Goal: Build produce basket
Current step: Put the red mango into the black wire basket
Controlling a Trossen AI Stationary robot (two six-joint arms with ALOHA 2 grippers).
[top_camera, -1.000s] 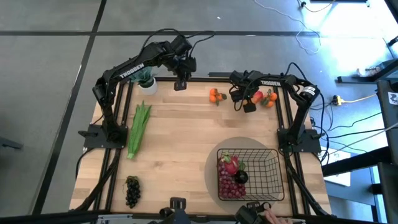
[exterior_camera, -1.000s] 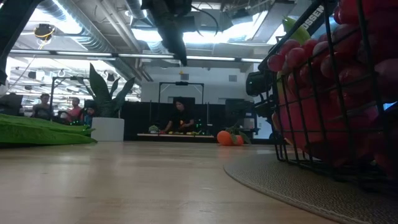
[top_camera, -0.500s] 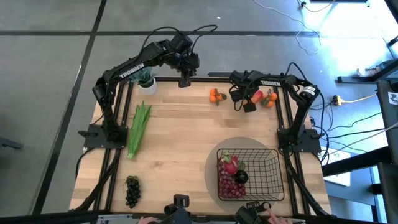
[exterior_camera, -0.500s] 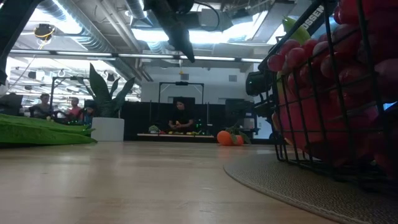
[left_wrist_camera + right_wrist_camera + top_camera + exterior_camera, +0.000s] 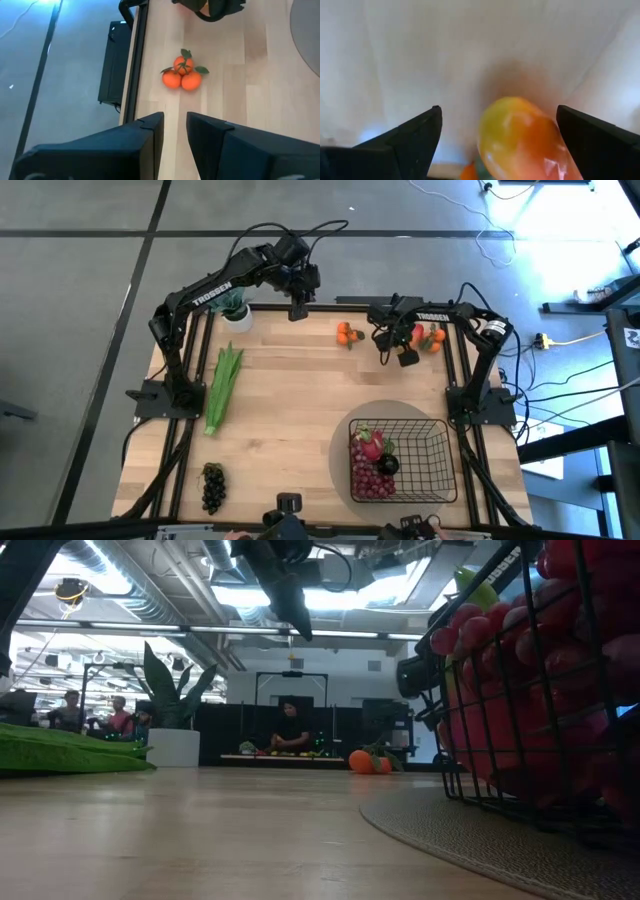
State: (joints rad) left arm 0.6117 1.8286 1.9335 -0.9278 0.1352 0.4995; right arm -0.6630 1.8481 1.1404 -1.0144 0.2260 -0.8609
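Observation:
The black wire basket point(image 5: 402, 462) stands on a round grey mat near the table's near right corner. It holds a pink dragon fruit point(image 5: 371, 444) and purple grapes point(image 5: 368, 480), and its side shows in the low view point(image 5: 540, 690). My right gripper point(image 5: 498, 112) is open above the red-yellow mango point(image 5: 525, 140), one finger on each side and not touching it. The mango point(image 5: 414, 334) lies by the far right corner, beside tangerines point(image 5: 435, 337). My left gripper point(image 5: 175, 117) hovers at the far edge, its fingers a narrow gap apart, short of another tangerine cluster point(image 5: 182, 76).
A long green leafy stalk point(image 5: 224, 385) lies along the left side, and a dark grape bunch point(image 5: 212, 486) sits near the near left corner. A spiky plant in a white pot point(image 5: 236, 314) stands at the far left. The middle of the wooden table point(image 5: 290, 420) is bare.
My left gripper has moved a little toward the table's right and far edges, then held still. My right gripper has shifted slightly toward the right edge, over the mango. No produce has moved.

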